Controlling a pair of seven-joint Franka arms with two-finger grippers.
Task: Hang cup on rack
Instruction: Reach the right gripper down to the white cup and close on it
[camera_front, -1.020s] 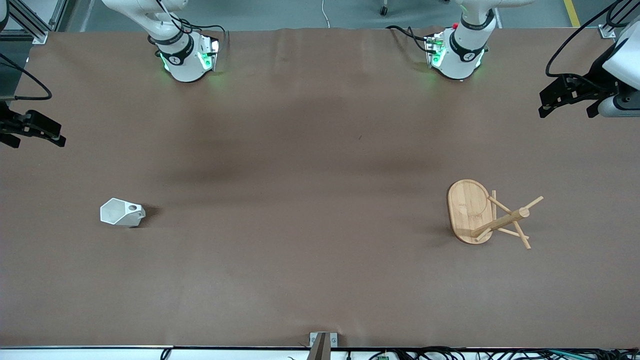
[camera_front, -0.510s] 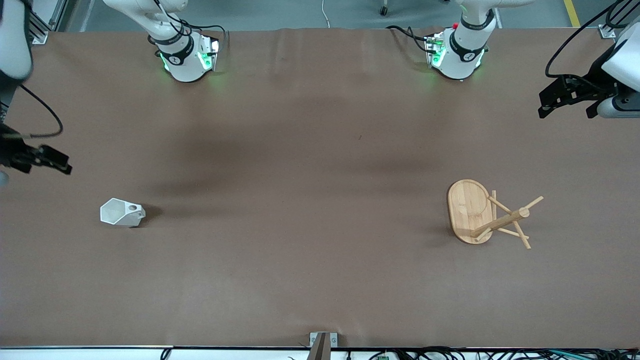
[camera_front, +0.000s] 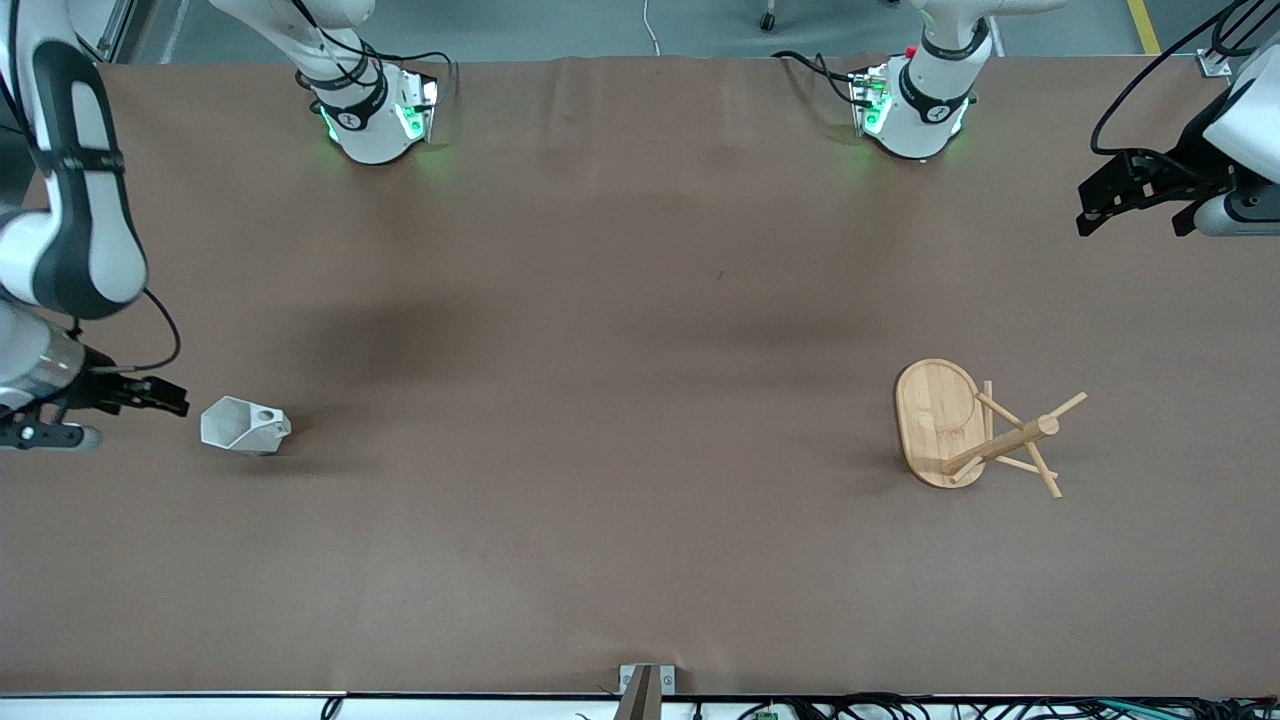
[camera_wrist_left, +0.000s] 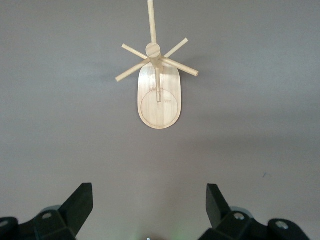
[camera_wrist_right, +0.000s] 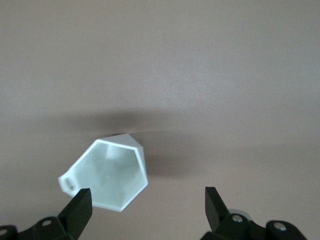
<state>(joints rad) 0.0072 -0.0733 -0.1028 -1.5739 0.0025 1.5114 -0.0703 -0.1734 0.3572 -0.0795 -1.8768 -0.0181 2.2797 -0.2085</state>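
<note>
Down toward the cup (camera_front: 243, 425) came the right gripper (camera_front: 165, 400), jaws apart. That cup stood upright on the worktop (camera_front: 600, 400). Over the worktop's edge waited the left gripper (camera_front: 1100, 205), jaws apart, rack (camera_front: 975, 430) upright.

The front camera looks down from high on the whole brown desk (camera_front: 640, 560); each wrist camera looks down closer, showing one part.

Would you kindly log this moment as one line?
right gripper: open, beside cup | left gripper: open, waiting | cup: upright | rack: upright
</note>
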